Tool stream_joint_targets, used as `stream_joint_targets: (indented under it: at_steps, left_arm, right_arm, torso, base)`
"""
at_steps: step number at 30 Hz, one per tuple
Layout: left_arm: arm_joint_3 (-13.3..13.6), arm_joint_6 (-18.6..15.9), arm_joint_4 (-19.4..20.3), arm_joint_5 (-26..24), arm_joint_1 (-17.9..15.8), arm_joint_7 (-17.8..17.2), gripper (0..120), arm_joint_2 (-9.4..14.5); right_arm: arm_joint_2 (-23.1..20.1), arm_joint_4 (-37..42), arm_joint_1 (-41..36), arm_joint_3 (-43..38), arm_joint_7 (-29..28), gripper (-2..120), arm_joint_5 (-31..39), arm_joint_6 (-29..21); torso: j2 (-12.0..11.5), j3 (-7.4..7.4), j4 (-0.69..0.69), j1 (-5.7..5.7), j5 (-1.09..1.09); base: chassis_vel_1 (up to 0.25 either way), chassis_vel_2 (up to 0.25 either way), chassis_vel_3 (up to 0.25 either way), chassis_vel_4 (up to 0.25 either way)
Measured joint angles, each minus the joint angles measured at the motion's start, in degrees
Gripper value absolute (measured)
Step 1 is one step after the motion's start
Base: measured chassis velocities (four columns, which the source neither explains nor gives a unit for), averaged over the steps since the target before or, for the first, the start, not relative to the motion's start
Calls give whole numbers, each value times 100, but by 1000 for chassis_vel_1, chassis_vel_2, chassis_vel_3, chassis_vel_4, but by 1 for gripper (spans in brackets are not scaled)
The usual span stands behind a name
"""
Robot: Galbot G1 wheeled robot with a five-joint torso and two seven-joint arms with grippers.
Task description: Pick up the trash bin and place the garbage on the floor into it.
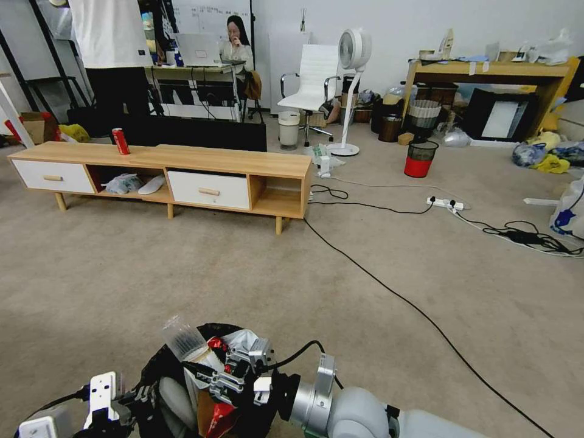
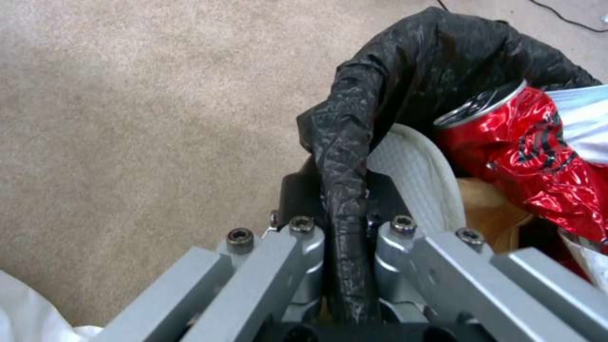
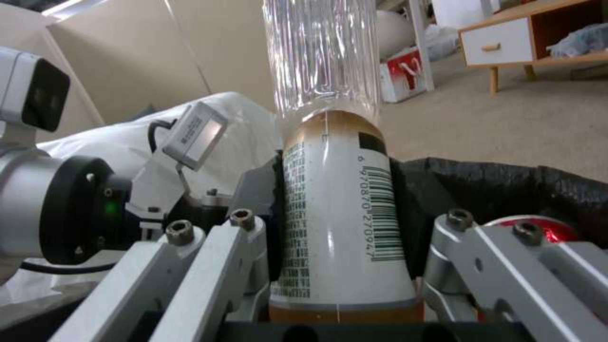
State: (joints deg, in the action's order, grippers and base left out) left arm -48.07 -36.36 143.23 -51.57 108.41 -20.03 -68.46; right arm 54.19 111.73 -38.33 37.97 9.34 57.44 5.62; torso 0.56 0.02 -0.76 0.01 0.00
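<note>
**Bottle over the bin, release pending**

Depositing step in hand, by the look of it. Left gripper [image 2: 345, 223] clamped on the rim of the trash bin [image 1: 167, 365], jaws drawn narrow with the black liner [image 2: 405, 90] pinched between them. Right gripper [image 3: 342, 228] closed around the clear bottle [image 3: 336, 199], label and barcode sitting squarely between the jaws, transparent body sticking out beyond the fingertips. Bottle held at the bin's mouth, just above the rubbish already inside.

Next move, as a judgement: opening the right jaws so the bottle drops in. Calls for the bottle's bulk to be inside the rim first, since much of it projects past the jaws and could tip out over the edge. Also calls for the left grip on the rim to hold firm, the liner being slippery stuff.

From the left wrist: crushed red can [image 2: 538, 156] lying just beyond the left jaws inside the bin, against something white and padded, with a brown paper bag [image 2: 488, 209] beneath. Bare floor [image 2: 127, 118] on the jaws' other side.

From the right wrist: the bottle's printed label, the liner's edge behind the jaws, and the left arm's wrist close beside.

From the head: both grippers together at the bin, black cables [image 1: 389, 286] running across the carpet ahead, a low wooden cabinet [image 1: 182, 176] well beyond, an upright red can [image 1: 120, 141] standing on it.
</note>
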Motion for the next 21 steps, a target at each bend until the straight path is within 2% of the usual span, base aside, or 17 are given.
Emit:
stream_joint_targets:
  at_steps: [10, 11, 12, 14, 15, 21]
  left_arm:
    - [14, -4, 0, -16, 15, -6, 4, -5]
    - [15, -5, 0, -18, 15, -8, 4, -6]
    - [15, -5, 0, -18, 15, -8, 4, -6]
    - [16, -8, 0, -22, 17, -9, 4, -6]
    - [16, -8, 0, -22, 17, -9, 4, -6]
    - [18, -11, 0, -24, 21, -13, 4, -5]
  right_arm:
    - [6, -77, -21, 11, -3, 33, -58, 11]
    - [6, -77, -28, 11, -9, 40, -65, 14]
    - [6, -77, -28, 11, -9, 40, -65, 14]
    - [3, -78, -45, 12, -27, 50, -83, 17]
    - [3, -78, -45, 12, -27, 50, -83, 17]
    - [-4, -78, -78, 7, -65, 76, -102, 26]
  torso:
    - [0, 0, 0, 0, 0]
    - [0, 0, 0, 0, 0]
    - [0, 0, 0, 0, 0]
    - [0, 0, 0, 0, 0]
    - [0, 0, 0, 0, 0]
    - [0, 0, 0, 0, 0]
  base:
    - [0, 0, 0, 0]
    - [0, 0, 0, 0]
    - [0, 0, 0, 0]
    - [0, 0, 0, 0]
    - [0, 0, 0, 0]
    - [0, 0, 0, 0]
